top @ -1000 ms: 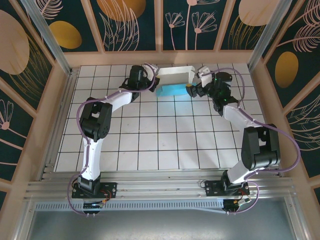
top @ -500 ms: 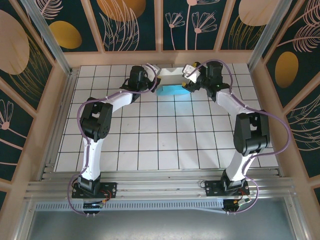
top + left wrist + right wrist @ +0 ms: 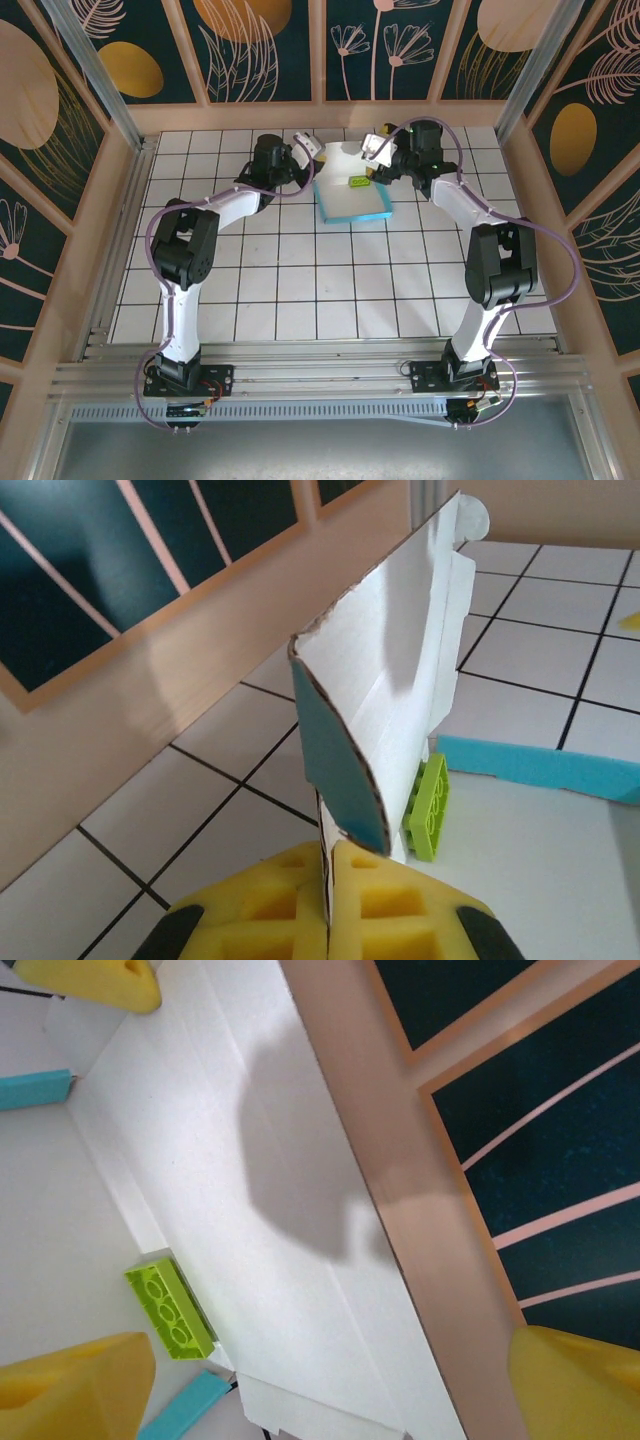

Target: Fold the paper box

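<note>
We see the paper box point(image 3: 350, 205) far back on the bench point(image 3: 300, 290), between left claw point(image 3: 328, 905) and right claw point(image 3: 330, 1388), brick point(image 3: 357, 182) inside.

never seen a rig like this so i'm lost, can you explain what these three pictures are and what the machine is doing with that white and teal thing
These are two robot arms bolted at the near edge of a tiled table, each ending in a two-finger gripper with yellow pads. The wide picture looks down from above and behind them; the other two come from a camera on each wrist. On the table lies the paper box, white inside with teal walls, and a small lime-green brick sits in it. The left gripper is shut on a raised flap of the box. The right gripper stands open by the box's back edge, gripping nothing.
</note>
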You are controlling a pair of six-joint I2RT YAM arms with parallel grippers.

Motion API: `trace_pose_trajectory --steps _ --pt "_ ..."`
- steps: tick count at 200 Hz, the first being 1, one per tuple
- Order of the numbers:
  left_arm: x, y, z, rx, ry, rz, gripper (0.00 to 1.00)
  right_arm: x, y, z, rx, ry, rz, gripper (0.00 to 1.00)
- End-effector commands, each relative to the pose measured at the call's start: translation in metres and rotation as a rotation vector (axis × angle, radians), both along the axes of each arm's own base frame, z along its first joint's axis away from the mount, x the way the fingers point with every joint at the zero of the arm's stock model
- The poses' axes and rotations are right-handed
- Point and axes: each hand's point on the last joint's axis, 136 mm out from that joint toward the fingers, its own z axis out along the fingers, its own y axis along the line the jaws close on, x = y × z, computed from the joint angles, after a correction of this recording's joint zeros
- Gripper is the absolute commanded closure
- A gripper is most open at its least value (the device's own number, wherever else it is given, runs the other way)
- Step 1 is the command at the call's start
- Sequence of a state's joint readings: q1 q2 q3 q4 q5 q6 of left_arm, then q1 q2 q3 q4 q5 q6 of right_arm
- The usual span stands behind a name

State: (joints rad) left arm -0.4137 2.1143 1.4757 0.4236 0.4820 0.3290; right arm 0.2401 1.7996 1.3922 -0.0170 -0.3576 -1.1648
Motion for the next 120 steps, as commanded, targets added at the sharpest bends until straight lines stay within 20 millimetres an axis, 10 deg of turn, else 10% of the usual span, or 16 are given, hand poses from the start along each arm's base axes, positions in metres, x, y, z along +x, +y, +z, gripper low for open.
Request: trace_pose_trajectory --steps 1,70,120 --pt "-0.017 -0.009 0.027 0.003 -0.136 -0.101 1.0 -0.012 0.005 0.018 -0.042 -0.039 0.045 0.08" --pt "-0.032 -0.01 0.016 0.05 -0.191 -0.166 1.0 -0.003 0.016 0.019 -0.084 -0.059 0.109 0.14" --pt "-0.035 -0.01 0.015 0.054 -0.204 -0.184 1.0 0.013 0.022 0.002 -0.152 0.008 0.146 0.37"
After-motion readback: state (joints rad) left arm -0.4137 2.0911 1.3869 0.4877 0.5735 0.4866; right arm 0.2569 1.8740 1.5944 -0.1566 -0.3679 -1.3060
